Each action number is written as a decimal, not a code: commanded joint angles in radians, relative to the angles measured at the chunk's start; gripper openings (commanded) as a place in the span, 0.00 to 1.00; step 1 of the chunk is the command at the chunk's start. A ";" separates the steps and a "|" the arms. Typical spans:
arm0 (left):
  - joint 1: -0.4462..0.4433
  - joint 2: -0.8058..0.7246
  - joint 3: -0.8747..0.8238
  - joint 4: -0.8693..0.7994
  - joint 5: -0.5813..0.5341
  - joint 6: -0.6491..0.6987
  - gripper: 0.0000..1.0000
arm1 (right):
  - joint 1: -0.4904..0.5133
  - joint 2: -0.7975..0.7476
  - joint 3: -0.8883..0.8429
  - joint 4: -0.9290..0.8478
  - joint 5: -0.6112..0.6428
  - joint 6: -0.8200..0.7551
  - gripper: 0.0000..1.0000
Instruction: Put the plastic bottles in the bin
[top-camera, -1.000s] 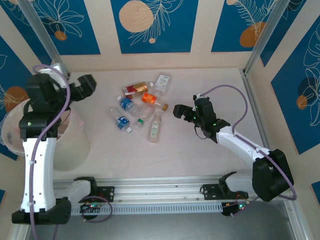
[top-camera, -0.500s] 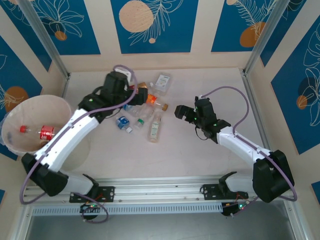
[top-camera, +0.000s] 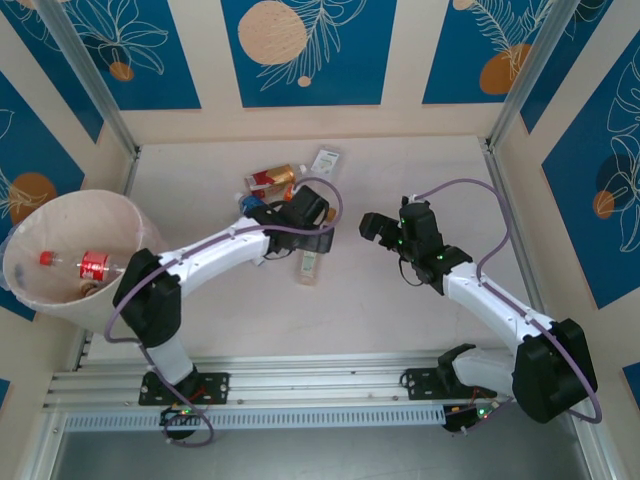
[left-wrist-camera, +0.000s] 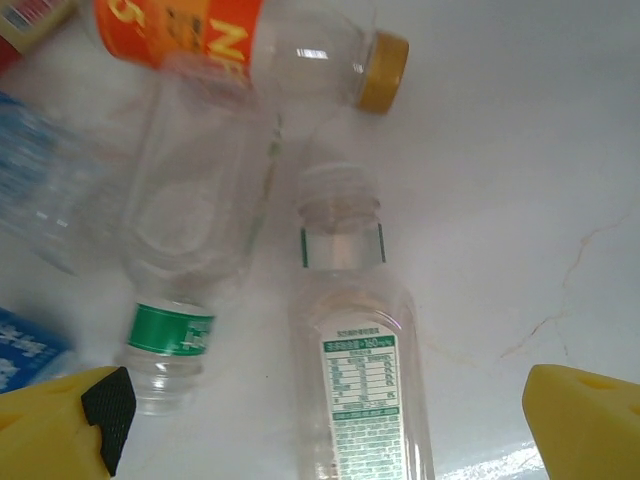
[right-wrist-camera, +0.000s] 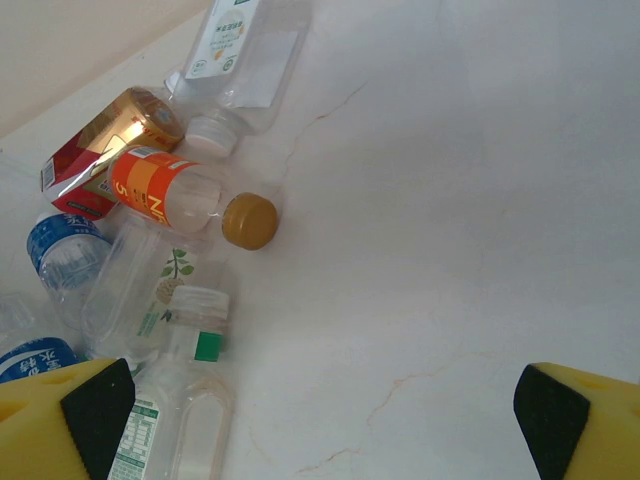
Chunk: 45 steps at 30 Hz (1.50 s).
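- The left gripper (top-camera: 312, 240) hangs over the near-right end of the pile of plastic bottles (top-camera: 272, 178). Its jaws are spread wide and empty.
- In the left wrist view its fingers straddle a clear green-labelled bottle (left-wrist-camera: 355, 370) that lies flat with its neck toward the far edge. I judge this is the next pick, since bare surface on its right leaves room for a finger.
- A second clear bottle with a green neck band (left-wrist-camera: 190, 260) lies just beside it on the left, which could crowd the other finger.
- The pile sits on the table (top-camera: 420, 330) near the middle of its far edge. The orange-labelled bottle (right-wrist-camera: 165, 190) lies just beyond the green-labelled one.
- The right gripper (top-camera: 372, 228) is also wide and holds nothing. It waits over bare table to the right of the pile — probably keeping clear of the left arm.
- The bin (top-camera: 60, 200) stands at the table's left edge, well apart from the pile, with 1 red-labelled bottle (top-camera: 95, 265) inside.
- 1 second earlier the left arm stood over the bin, and it has since swung across to the pile. The right gripper has barely shifted.
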 joint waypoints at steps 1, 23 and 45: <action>-0.004 0.055 -0.026 0.037 -0.001 -0.072 1.00 | -0.006 -0.019 -0.007 -0.013 0.017 0.019 1.00; -0.008 0.084 -0.116 0.189 0.045 -0.025 0.47 | -0.009 -0.024 -0.001 -0.038 0.028 0.019 0.99; 0.022 -0.617 -0.282 0.399 -0.155 0.251 0.00 | -0.010 0.015 0.028 -0.010 -0.010 0.039 1.00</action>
